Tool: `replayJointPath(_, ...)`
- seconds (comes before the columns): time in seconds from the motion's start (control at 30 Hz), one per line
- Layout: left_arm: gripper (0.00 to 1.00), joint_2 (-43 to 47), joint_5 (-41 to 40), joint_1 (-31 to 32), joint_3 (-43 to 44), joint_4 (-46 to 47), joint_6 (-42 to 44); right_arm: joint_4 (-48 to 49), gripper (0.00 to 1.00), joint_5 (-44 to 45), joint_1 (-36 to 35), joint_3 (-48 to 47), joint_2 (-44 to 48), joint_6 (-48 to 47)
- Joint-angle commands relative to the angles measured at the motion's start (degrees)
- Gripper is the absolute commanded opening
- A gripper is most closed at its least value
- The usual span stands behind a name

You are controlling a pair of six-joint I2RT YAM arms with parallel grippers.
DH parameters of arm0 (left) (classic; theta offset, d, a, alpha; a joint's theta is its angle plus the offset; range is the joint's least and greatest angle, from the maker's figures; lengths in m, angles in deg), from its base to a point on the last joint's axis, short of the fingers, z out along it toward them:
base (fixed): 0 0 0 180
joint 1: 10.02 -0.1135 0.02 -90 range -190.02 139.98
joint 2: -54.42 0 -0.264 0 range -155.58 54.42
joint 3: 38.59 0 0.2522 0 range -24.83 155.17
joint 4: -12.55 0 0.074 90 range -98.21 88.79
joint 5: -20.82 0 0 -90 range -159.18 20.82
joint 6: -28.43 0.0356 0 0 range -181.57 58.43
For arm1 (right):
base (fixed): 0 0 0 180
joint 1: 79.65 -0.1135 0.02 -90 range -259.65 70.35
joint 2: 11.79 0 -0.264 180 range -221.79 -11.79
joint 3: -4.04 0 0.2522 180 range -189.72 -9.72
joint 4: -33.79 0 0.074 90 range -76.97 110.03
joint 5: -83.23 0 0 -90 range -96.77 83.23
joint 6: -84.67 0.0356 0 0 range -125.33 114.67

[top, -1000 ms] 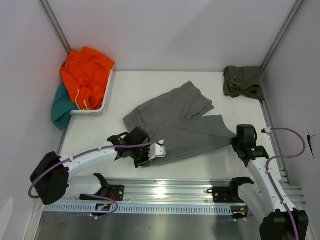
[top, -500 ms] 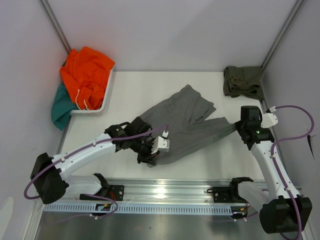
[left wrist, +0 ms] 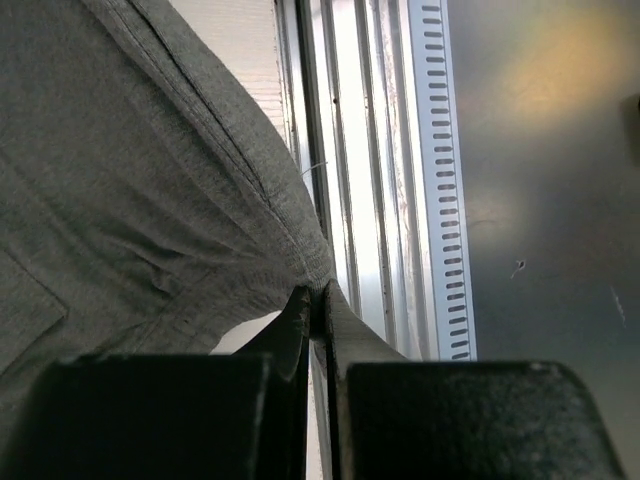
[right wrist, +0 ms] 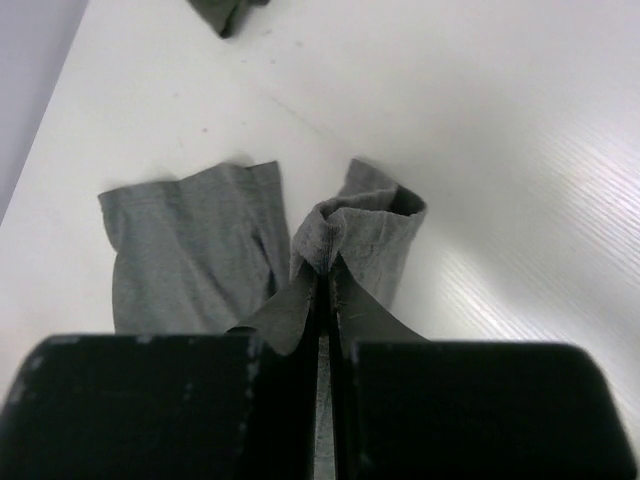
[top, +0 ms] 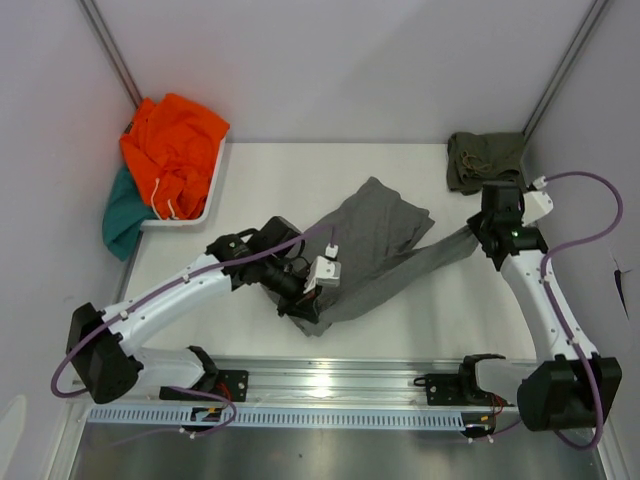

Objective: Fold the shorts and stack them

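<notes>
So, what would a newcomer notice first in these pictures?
The grey shorts in the middle, pinched from two sides: left tool shut on the near edge, right tool on the right end. Then the orange garment in the far-left tray, and olive shorts far right.

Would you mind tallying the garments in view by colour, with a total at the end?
grey shorts: 1
olive green shorts: 1
orange garment: 1
teal garment: 1
Total: 4
</notes>
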Motion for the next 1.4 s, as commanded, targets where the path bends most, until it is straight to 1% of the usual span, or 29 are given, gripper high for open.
replayJointPath(0.0, 0.01, -1.1, 6.4, -3.8, 1.1, -1.9, -0.7, 6.5, 0.00, 2.0, -2.0, -4.9, -5.3, -2.4)
replayJointPath(0.1, 0.01, -2.2, 8.7, -9.6, 0.3, -1.9, -0.4, 9.3, 0.00, 2.1, -3.7, -7.7, -10.1, -2.5)
replayJointPath(0.17, 0.00, -2.1, 8.9, -11.5, -0.5, -1.4, -0.3, 10.7, 0.00, 1.7, -4.4, -9.4, -12.5, -2.4)
replayJointPath(0.2, 0.01, -2.0, 9.4, -13.1, -0.8, -1.4, -0.1, 13.0, 0.00, 1.4, -4.8, -9.8, -14.2, -2.7)
replayJointPath(0.33, 0.00, -1.3, 10.2, -16.6, -2.1, -0.9, -0.2, 20.4, 0.00, 2.4, -8.6, -10.1, -17.1, -4.0)
replayJointPath(0.4, 0.01, -0.9, 11.4, -18.8, -2.4, -1.2, -0.2, 21.2, 0.00, 4.7, -9.8, -12.2, -19.3, -4.5)
replayJointPath(0.53, 0.01, -0.4, 12.9, -21.9, -2.2, -2.4, -0.1, 23.0, 0.00, 4.7, -11.8, -15.8, -22.1, -4.9)
replayJointPath(0.67, 0.01, -0.5, 14.7, -25.6, -3.5, -2.4, -0.1, 34.3, 0.00, 2.6, -13.3, -14.0, -23.3, -6.6)
replayJointPath(0.73, 0.01, -1.0, 14.8, -26.9, -3.9, -2.1, -0.2, 37.1, 0.00, 3.5, -13.9, -14.4, -25.2, -6.8)
replayJointPath(0.83, 0.01, -2.1, 15.5, -30.2, -4.1, -2.2, 0.1, 38.8, 0.00, 4.8, -14.6, -16.4, -27.5, -6.7)
replayJointPath(0.97, 0.01, -4.2, 16.0, -34.9, -3.9, -2.8, 0.7, 44.6, 0.00, 4.2, -14.9, -16.9, -32.8, -6.6)
replayJointPath(1.07, 0.01, -6.2, 15.5, -37.0, -3.8, -2.5, 0.5, 45.1, 0.00, 4.3, -15.3, -18.7, -37.5, -6.0)
replayJointPath(1.17, 0.00, -8.0, 13.4, -38.0, -3.6, -1.8, 0.2, 45.8, 0.00, 4.6, -15.6, -20.0, -40.4, -5.2)
replayJointPath(1.2, 0.01, -8.5, 11.1, -38.1, -3.5, -0.8, -0.7, 46.3, 0.00, 4.8, -15.8, -20.1, -42.0, -5.0)
replayJointPath(1.37, 0.01, -11.3, 5.6, -39.6, -4.1, 1.1, -2.6, 49.6, 0.00, 4.3, -16.0, -21.6, -46.6, -4.6)
